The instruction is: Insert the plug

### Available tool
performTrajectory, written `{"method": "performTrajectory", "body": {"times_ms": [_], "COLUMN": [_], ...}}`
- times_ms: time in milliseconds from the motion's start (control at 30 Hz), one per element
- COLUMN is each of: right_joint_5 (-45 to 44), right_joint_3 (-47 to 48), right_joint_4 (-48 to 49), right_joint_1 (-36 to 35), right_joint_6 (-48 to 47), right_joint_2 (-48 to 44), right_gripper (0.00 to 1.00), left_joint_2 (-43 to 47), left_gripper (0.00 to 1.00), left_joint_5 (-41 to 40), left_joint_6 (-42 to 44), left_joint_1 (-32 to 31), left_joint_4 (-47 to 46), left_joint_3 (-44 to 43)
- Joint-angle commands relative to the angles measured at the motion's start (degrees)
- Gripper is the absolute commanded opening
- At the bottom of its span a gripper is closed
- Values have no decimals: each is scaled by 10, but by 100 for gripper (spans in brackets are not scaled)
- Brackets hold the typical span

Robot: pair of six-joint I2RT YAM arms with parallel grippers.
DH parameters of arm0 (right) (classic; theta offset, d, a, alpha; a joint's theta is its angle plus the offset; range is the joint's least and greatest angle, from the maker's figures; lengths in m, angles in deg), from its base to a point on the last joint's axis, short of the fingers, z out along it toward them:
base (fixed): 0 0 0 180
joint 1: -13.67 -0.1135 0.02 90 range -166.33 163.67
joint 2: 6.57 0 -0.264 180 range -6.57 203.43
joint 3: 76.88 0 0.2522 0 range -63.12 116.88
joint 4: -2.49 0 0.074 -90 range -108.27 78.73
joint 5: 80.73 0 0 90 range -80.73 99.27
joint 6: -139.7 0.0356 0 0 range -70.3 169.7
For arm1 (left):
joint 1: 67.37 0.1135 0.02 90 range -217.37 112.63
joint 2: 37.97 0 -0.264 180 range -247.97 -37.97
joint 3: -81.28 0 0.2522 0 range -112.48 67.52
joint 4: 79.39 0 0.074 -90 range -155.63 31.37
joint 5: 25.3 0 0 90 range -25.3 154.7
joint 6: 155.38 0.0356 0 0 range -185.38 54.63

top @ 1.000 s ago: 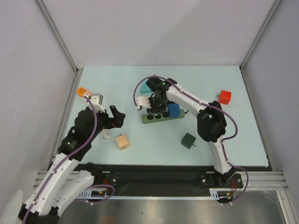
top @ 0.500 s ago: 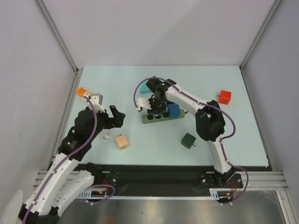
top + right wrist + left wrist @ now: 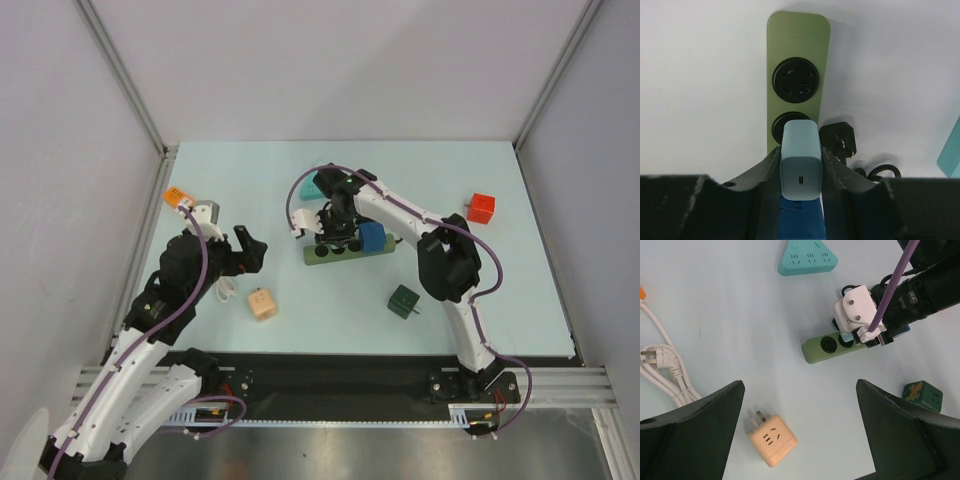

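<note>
A green power strip (image 3: 340, 252) lies mid-table, its left end socket (image 3: 795, 79) bare. My right gripper (image 3: 800, 152) is shut on a light-blue plug (image 3: 800, 165), held over the strip's second socket. Whether its prongs are inside is hidden. A blue cube adapter (image 3: 372, 236) sits on the strip to the right of the plug. My left gripper (image 3: 799, 385) hangs open above the table to the left, with nothing between its fingers. It is well apart from the strip (image 3: 832, 346).
A peach adapter (image 3: 772, 440) lies below the left gripper, with a coiled white cable (image 3: 662, 365) to its left. A teal triangular adapter (image 3: 312, 187), a dark green cube (image 3: 404, 300), a red cube (image 3: 482, 207) and a black plug (image 3: 838, 140) lie around the strip.
The right arm has shifted very slightly over the strip with the plug still in its grip. The left arm has stayed put.
</note>
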Motion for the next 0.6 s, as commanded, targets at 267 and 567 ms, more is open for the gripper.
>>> {"method": "performTrajectory", "body": {"times_ms": [267,567], "right_joint_5": [4,18], "right_joint_3": [-25,-194], "right_joint_4": [-6,172], "right_joint_1": [-20,-18], "right_joint_6": [14,92], "right_joint_2": [59,-11], "right_gripper": [0,0], "left_joint_2": [5,2], "left_gripper": [100,100], "left_joint_5": [-13,-13], "left_joint_6": [12,10], "left_joint_1": [7,8], "left_joint_4": [-5,-6], "left_joint_3": [0,0]}}
